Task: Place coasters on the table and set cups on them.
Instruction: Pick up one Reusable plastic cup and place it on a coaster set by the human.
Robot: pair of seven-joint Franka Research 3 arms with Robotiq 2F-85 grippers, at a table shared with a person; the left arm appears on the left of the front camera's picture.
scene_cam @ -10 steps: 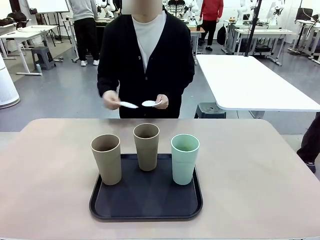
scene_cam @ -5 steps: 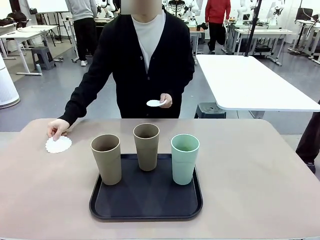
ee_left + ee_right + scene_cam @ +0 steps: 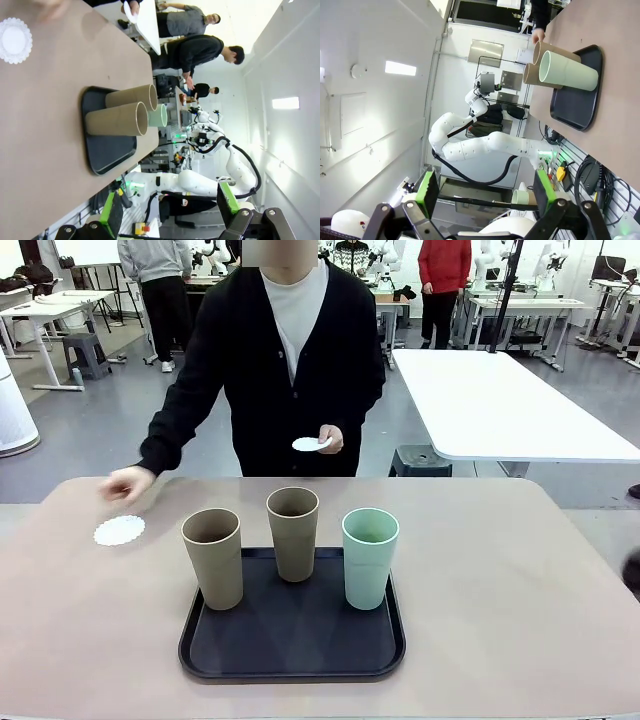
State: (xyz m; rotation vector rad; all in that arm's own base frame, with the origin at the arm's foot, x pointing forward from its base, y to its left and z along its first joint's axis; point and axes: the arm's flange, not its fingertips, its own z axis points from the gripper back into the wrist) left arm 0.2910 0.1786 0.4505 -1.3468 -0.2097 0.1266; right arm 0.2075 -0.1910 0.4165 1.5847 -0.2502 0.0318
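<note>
Showing one coaster [image 3: 119, 531] laid mid-left, cups [image 3: 292, 535] all on the tray [image 3: 290, 640]; left gripper [image 3: 169, 205] and right gripper [image 3: 486, 186] spread wide, empty.

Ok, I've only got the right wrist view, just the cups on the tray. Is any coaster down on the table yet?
Observer: Yes, one coaster lies flat on the table, on the robot's left of the tray, apart from it.
Operator: Is a hand on it?
Observer: No, the person's hand hovers just beyond it, not touching.
Operator: And the left gripper?
Observer: The left gripper is open and empty.
</note>
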